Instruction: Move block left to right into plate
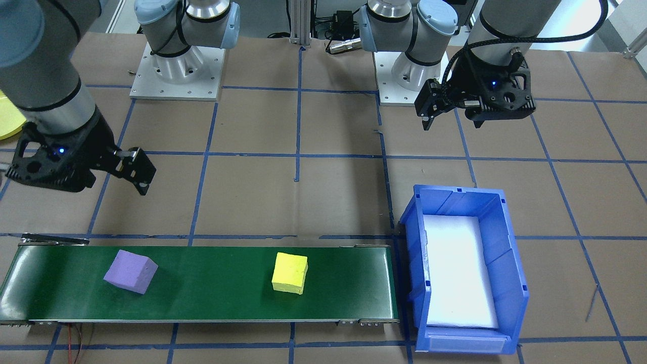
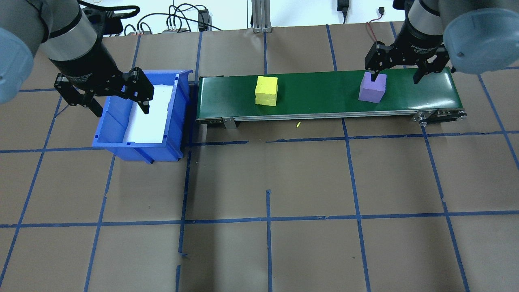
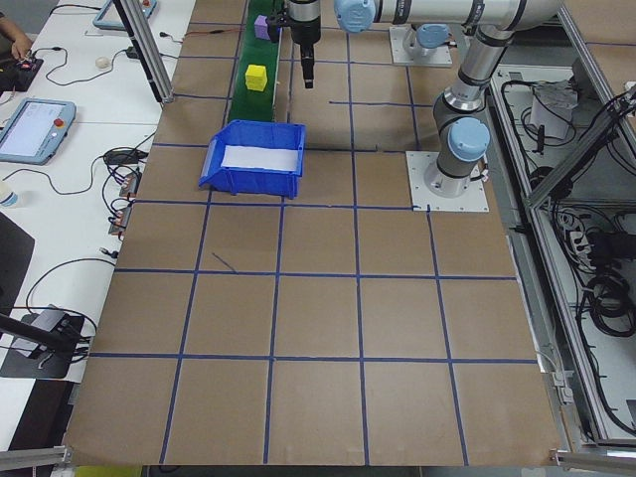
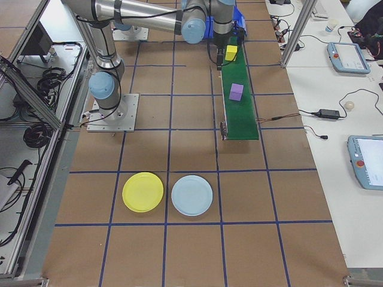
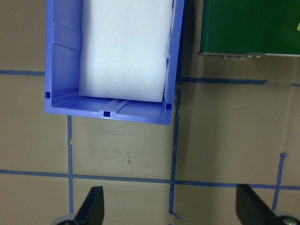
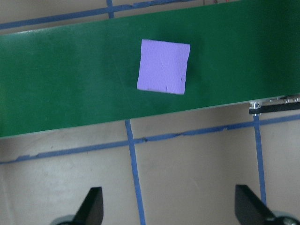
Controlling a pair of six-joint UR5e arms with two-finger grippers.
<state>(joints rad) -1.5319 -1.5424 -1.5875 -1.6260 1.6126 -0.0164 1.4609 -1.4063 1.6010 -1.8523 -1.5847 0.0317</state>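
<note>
Left pincer (image 2: 108, 94) hanging spread wide and empty above the worktop (image 2: 259, 182), at the robot-side edge of the blue bin (image 2: 140, 142), fingertips (image 5: 91, 206) pointing down in the left wrist view over bare brown paper. Right pincer (image 2: 399, 67) likewise wide apart, holding nothing, poised above the worktop just on the robot side of the green conveyor belt (image 2: 324, 95), near the purple block (image 2: 372, 89) but not touching it; in the right wrist view that block sitting square on the belt, beyond the fingertips (image 6: 91, 206). Both arms reaching forward from their bases, wrists turned downward. Worktop covered in brown paper, ruled into squares by blue tape (image 2: 267, 219). Cables and aluminium framing behind the far edge; a side bench with tablets (image 4: 366, 160) and wires along the operators' side. On the belt, well apart: a yellow block (image 2: 266, 91) toward the bin end, the purple one toward the other. Blue bin just short of the belt's end, lined with a white sheet (image 2: 148, 117), otherwise holding nothing. Yellow plate (image 4: 142, 192) lying flat on the worktop far off past the belt's free end, on the robot's right, bare, just beside a pale blue plate (image 4: 191, 195).
</note>
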